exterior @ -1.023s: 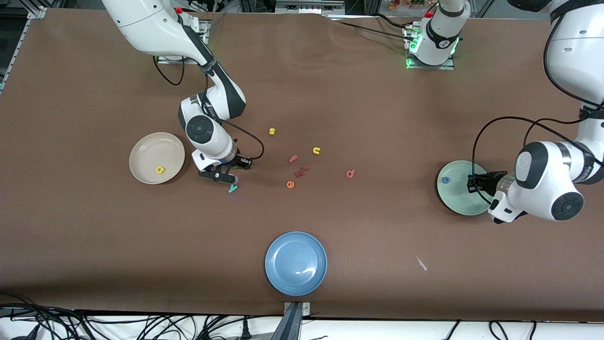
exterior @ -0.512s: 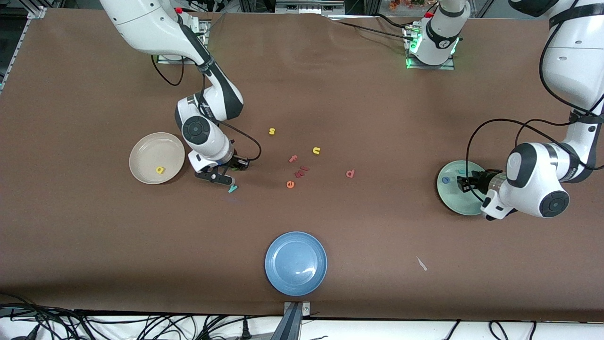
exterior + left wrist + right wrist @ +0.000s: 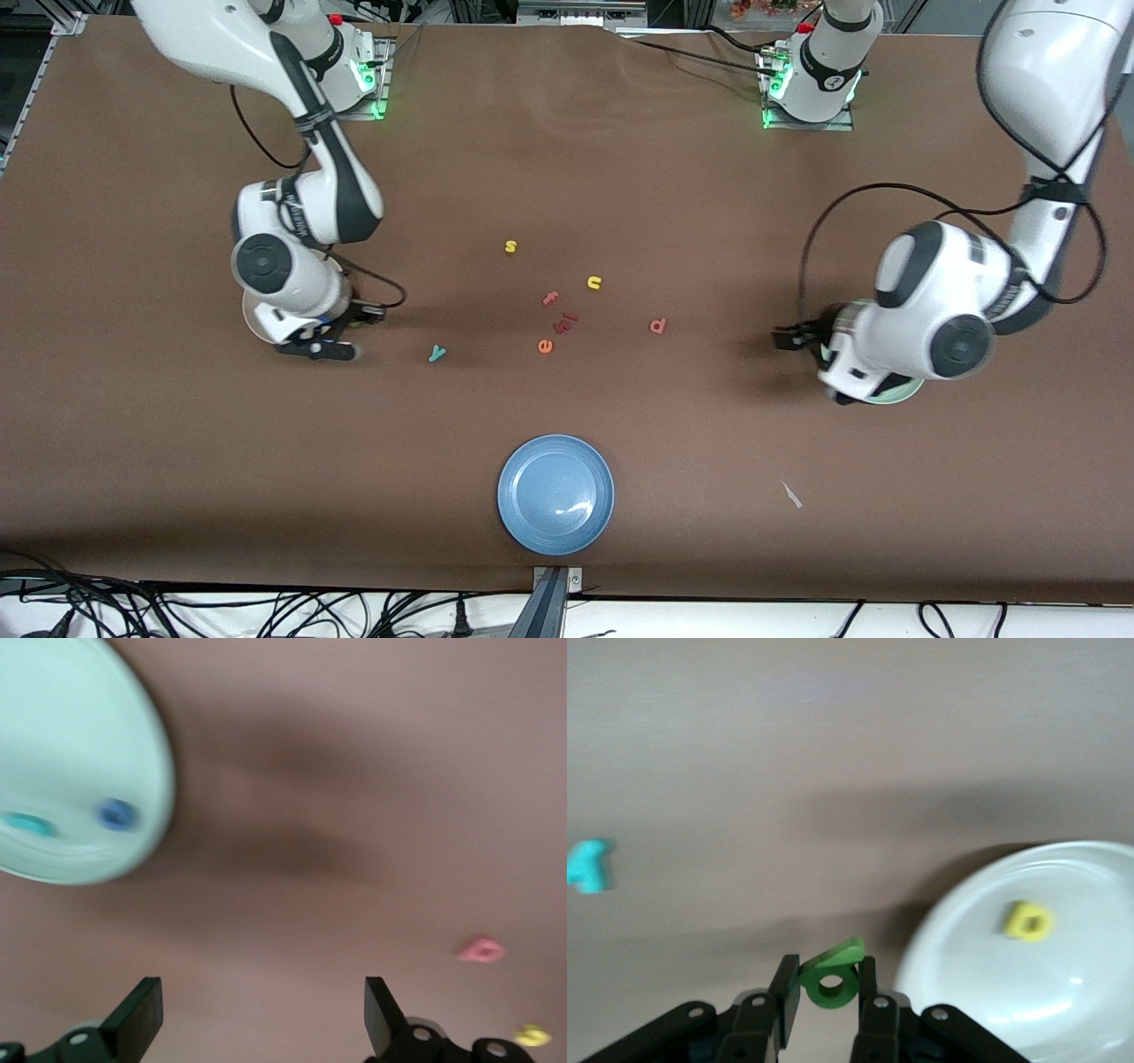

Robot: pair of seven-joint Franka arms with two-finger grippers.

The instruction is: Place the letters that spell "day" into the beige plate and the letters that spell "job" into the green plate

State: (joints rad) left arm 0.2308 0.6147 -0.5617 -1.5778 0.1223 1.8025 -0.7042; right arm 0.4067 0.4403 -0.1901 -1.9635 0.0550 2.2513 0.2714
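My right gripper (image 3: 827,973) is shut on the dark green "d" (image 3: 830,981), just beside the rim of the beige plate (image 3: 1063,992), where the yellow "a" (image 3: 1028,920) lies. In the front view that gripper (image 3: 341,351) hangs low and its arm covers most of the plate. The teal "y" (image 3: 436,354) lies on the table toward the middle. My left gripper (image 3: 263,997) is open and empty over bare table beside the green plate (image 3: 71,744), which holds the blue "o" (image 3: 116,813) and teal "j" (image 3: 28,824). The salmon "b" (image 3: 657,326) lies between the two grippers.
Loose letters lie mid-table: yellow "s" (image 3: 510,246), yellow "n" (image 3: 594,283), pink "f" (image 3: 551,299), orange "e" (image 3: 545,346) and a dark red piece (image 3: 567,321). A blue plate (image 3: 555,494) sits near the front edge. The left arm covers most of the green plate (image 3: 897,395).
The right gripper carried the "d" from beside the "y" to the beige plate's edge. The left gripper opened, left the "j" in the green plate and moved off it toward the table's middle.
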